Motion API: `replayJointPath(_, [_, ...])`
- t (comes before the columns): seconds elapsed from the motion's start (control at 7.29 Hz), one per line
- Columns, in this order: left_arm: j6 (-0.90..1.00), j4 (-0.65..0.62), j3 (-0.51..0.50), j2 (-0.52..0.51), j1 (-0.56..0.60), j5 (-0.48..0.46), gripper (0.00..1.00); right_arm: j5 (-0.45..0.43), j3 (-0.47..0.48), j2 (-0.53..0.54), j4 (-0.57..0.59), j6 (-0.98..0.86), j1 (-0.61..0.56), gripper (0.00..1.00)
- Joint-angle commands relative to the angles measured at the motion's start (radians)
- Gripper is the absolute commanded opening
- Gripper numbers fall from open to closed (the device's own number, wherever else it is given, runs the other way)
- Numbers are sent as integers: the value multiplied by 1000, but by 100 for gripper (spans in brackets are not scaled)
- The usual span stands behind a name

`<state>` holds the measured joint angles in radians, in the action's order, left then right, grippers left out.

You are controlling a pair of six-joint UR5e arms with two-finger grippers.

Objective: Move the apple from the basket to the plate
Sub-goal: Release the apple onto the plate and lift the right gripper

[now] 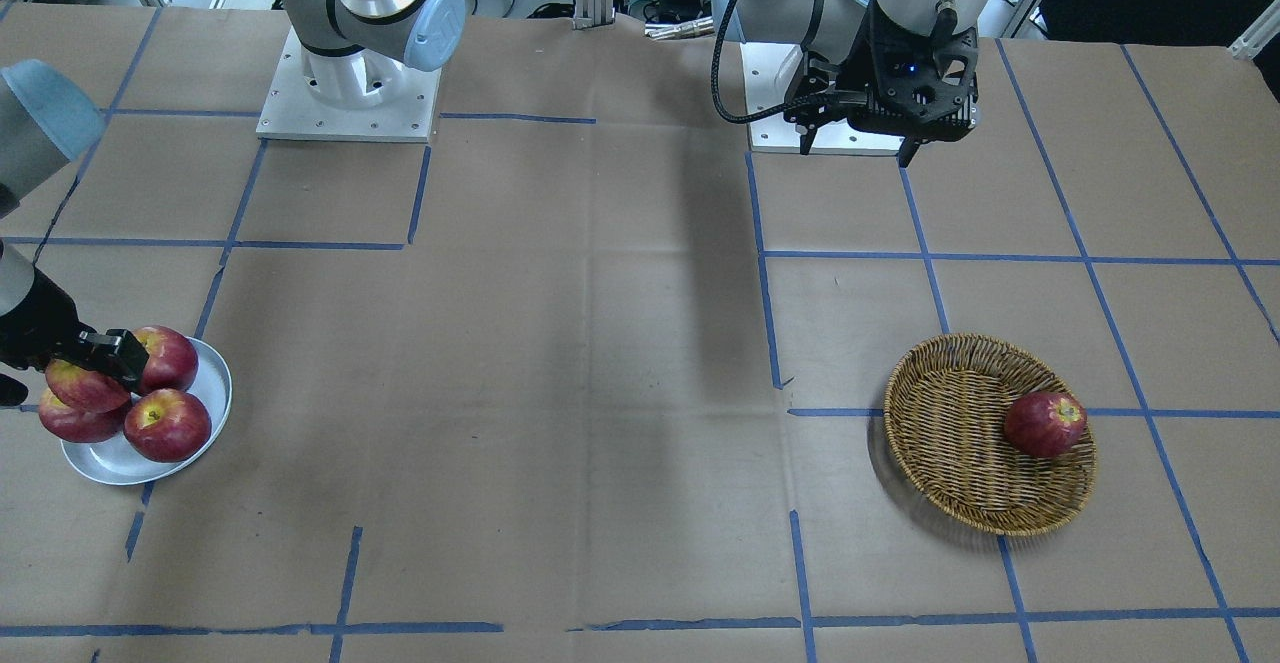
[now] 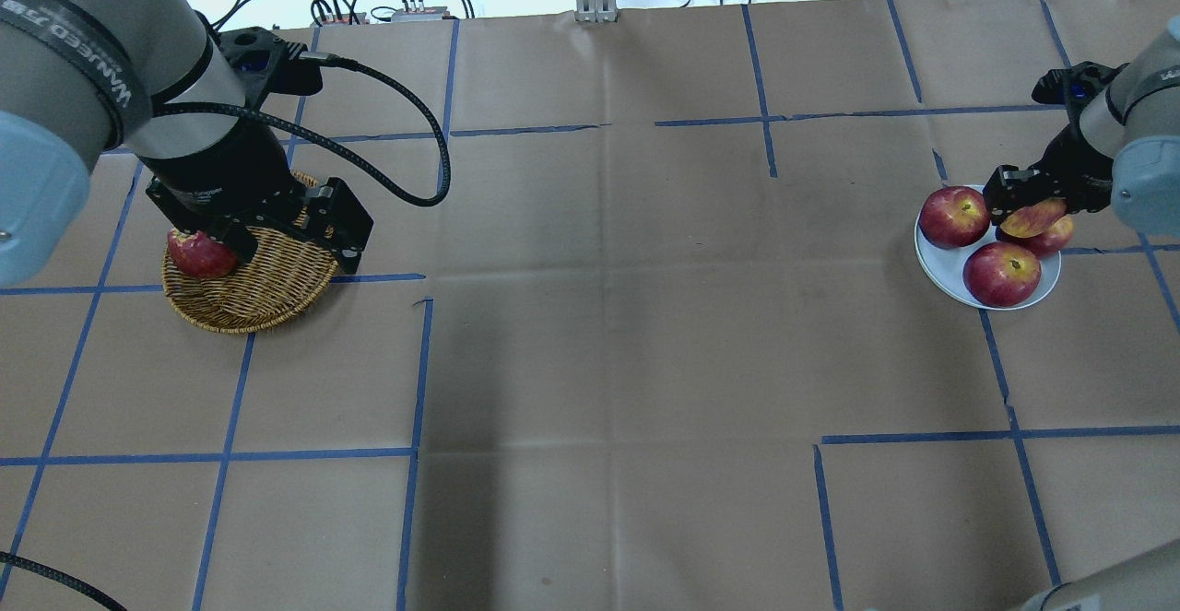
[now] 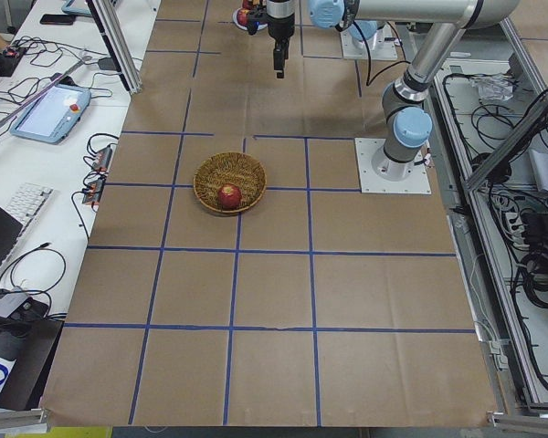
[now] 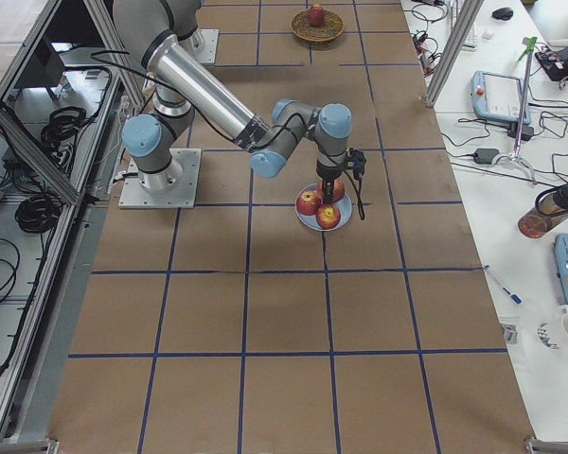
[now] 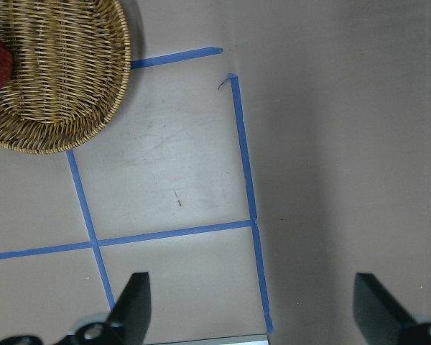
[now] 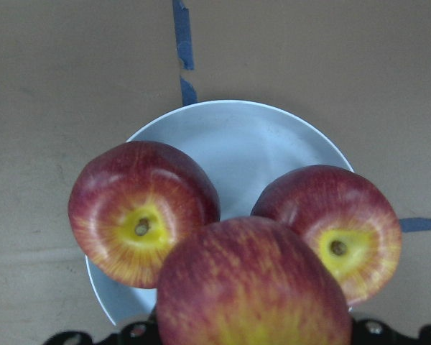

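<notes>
One apple (image 6: 253,287), paler pinkish-red and streaked with yellow-orange, is clamped between the fingers of the right hand (image 2: 1028,201), which grips it from both sides. It hangs directly over the plate (image 6: 244,144), low among the fruit lying there. From the wrist view it overlaps two of those fruits; whether it touches them cannot be told.

On the pale grey-blue plate lie three darker apples (image 2: 1002,274), grouped close together. Two have their yellow stem hollows turned upward, and the third is half hidden under the held apple. A bare crescent of the plate shows on the side away from the right arm.

The plate sits well in from the end of the desk (image 1: 600,393) on the robot's right. The desk is covered in brown paper marked into squares by blue tape lines (image 1: 765,273).

Well apart from the plate, toward the robot's left end, is the basket (image 1: 950,443), a round shallow wicker one. A single deep-red apple (image 1: 1043,424) rests in it, against the inner wall on the side farther from the plate.

The left hand (image 5: 251,309) hangs raised above the desk on the robot's side of the basket. Its fingers are spread wide and nothing is between them. Its wrist camera looks straight down on tape lines, with the basket's rim in the upper corner.
</notes>
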<state>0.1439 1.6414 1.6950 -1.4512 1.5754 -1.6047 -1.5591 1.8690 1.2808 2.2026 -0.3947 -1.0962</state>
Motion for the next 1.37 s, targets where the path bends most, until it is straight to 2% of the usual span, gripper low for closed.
replayJointPath(0.0, [-1, 0, 0, 0, 0, -1, 99, 1, -8, -27, 9, -4, -1, 100])
replayJointPath(0.27, [0, 0, 0, 0, 0, 0, 99, 2, -22, -8, 9, 4, -1, 100])
replayJointPath(0.41, [0, 0, 0, 0, 0, 0, 99, 13, -71, 3, -6, 2, -11, 100])
replayJointPath(0.55, [0, 0, 0, 0, 0, 0, 99, 30, -137, 20, -83, 13, -54, 100])
replayJointPath(0.82, [0, 0, 0, 0, 0, -1, 99, 28, -261, 81, -341, 77, -112, 100])
replayJointPath(0.96, [0, 0, 0, 0, 0, -1, 99, 30, -277, 118, -413, 97, -143, 100])
replayJointPath(1.1, [0, 0, 0, 0, 0, 0, 99, 18, -271, 159, -437, 140, -202, 100])
replayJointPath(1.23, [-1, 0, 0, 3, 0, -3, 99, 19, -272, 204, -522, 208, -277, 100])
